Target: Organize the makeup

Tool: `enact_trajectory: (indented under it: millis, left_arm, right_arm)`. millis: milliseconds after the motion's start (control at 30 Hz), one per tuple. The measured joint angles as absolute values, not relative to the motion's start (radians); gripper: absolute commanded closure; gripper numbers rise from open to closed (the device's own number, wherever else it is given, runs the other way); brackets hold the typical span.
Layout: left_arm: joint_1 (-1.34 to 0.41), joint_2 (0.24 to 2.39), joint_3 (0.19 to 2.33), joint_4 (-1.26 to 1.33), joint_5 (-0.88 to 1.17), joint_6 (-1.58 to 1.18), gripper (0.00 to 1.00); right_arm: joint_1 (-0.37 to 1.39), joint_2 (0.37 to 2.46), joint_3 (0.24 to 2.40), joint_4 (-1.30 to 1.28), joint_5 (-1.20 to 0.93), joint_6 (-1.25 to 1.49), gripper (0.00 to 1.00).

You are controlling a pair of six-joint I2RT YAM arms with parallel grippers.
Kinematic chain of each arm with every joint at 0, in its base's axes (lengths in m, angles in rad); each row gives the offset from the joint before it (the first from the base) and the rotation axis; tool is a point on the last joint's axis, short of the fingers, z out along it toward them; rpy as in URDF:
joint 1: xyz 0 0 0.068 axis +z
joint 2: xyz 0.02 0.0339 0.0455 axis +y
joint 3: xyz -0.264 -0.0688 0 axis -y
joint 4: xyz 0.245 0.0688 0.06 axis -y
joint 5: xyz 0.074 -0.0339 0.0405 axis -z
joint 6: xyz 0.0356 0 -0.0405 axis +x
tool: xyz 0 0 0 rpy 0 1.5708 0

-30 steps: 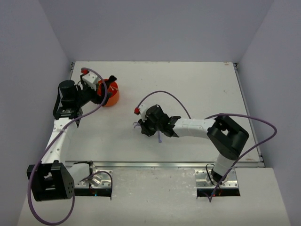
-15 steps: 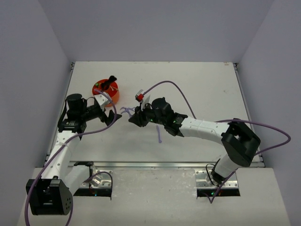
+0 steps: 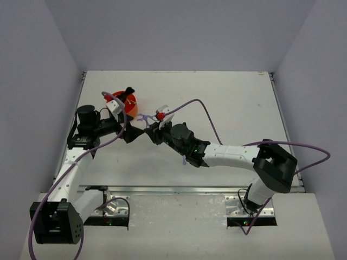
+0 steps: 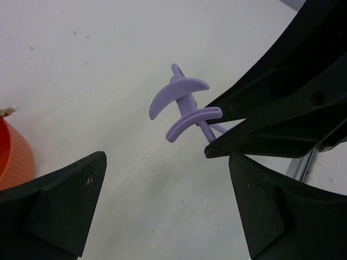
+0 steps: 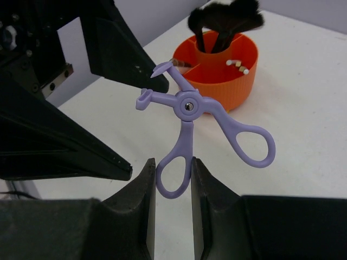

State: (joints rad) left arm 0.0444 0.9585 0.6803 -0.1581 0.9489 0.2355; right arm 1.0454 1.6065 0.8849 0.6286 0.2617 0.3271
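Note:
My right gripper (image 5: 172, 179) is shut on one loop of the lilac looped tool (image 5: 187, 105), holding it above the table with its curved head pointing away. In the top view the lilac looped tool (image 3: 144, 117) hangs just right of the orange tub (image 3: 129, 111). My left gripper (image 4: 167, 162) stands open facing the tool (image 4: 179, 97), with nothing between its fingers and its tips close to the right gripper (image 3: 153, 131). Black brushes (image 5: 225, 13) and thin pale sticks (image 5: 236, 65) stand in the tub (image 5: 227, 81).
A thin lilac stick (image 3: 185, 161) lies on the table, partly under my right forearm. The tub stands at the back left, just behind the left gripper (image 3: 135, 131). The two arms nearly meet at the table's left middle.
My right gripper carried the lilac tool left and back toward the tub. My left gripper came away from the tub, swung toward the tool and opened wider.

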Motion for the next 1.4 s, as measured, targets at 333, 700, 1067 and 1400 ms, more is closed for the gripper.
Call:
enact_trajectory:
  millis: [333, 700, 1067, 1400]
  left_arm:
    - [0.044, 0.958, 0.717, -0.082, 0.94, 0.1, 0.06]
    - [0.061, 0.974, 0.884, -0.243, 0.846, 0.213, 0.06]
    - [0.014, 0.981, 0.904, -0.348, 0.869, 0.299, 0.09]
    - [-0.047, 1.021, 0.911, -0.413, 0.878, 0.392, 0.08]
  right_arm:
    - [1.058, 1.67, 0.904, 0.705, 0.36, 0.261, 0.93]
    - [1.058, 1.561, 0.904, 0.437, 0.148, -0.298, 0.96]
    - [1.058, 1.474, 0.78, 0.463, 0.103, -0.828, 1.0]
    - [1.058, 1.621, 0.778, 0.629, 0.131, -1.197, 1.0]
